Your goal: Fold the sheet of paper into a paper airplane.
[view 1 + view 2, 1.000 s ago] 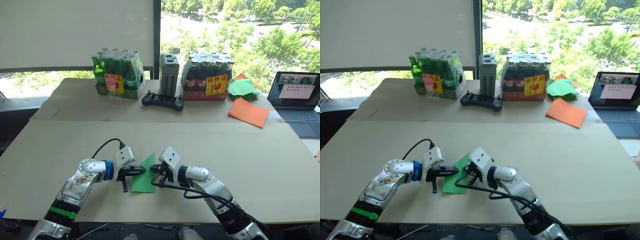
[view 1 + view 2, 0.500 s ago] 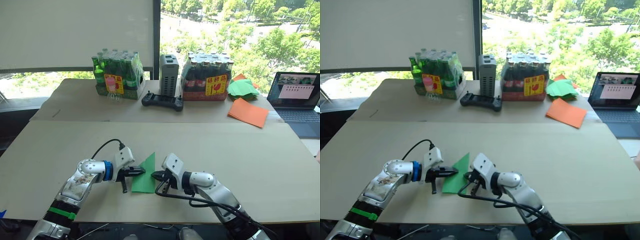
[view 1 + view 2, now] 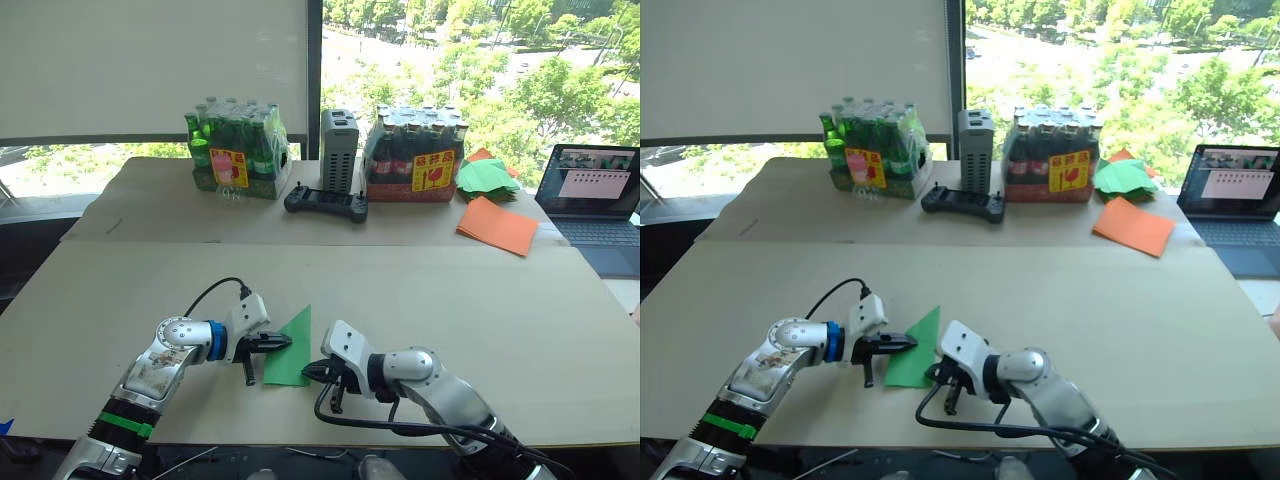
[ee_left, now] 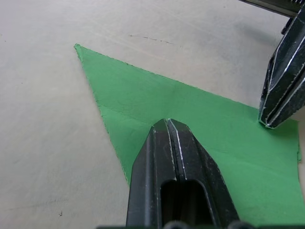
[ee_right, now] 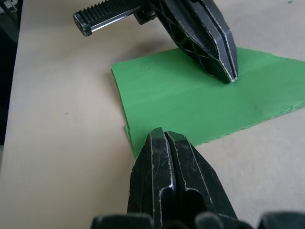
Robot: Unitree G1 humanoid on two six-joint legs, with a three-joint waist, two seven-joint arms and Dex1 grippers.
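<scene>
— Paper first: where does the green piece sit?

— The paper airplane (image 3: 290,352) lies flat on the near table (image 3: 520,310), a long green triangle with its point aimed away from the robot and its square end closest to the front edge. A lengthwise crease shows in the left wrist view.

— And the arms?

— The left gripper (image 3: 277,342) comes in from the left, fingers pressed together, tip resting down on the paper around the middle of its width. The right gripper (image 3: 312,372) sits at the paper's near right corner, fingers likewise closed with nothing between them; in the right wrist view its tip sits at the paper's edge, though whether it touches I cannot tell.

— Anything behind?

— On the far table, a pack of green bottles (image 3: 236,152), a grey box (image 3: 338,150), a black controller (image 3: 325,203), a pack of dark bottles (image 3: 415,155), a heap of green folded papers (image 3: 487,176), orange sheets (image 3: 497,225), and an open laptop (image 3: 593,190) at the right.
</scene>
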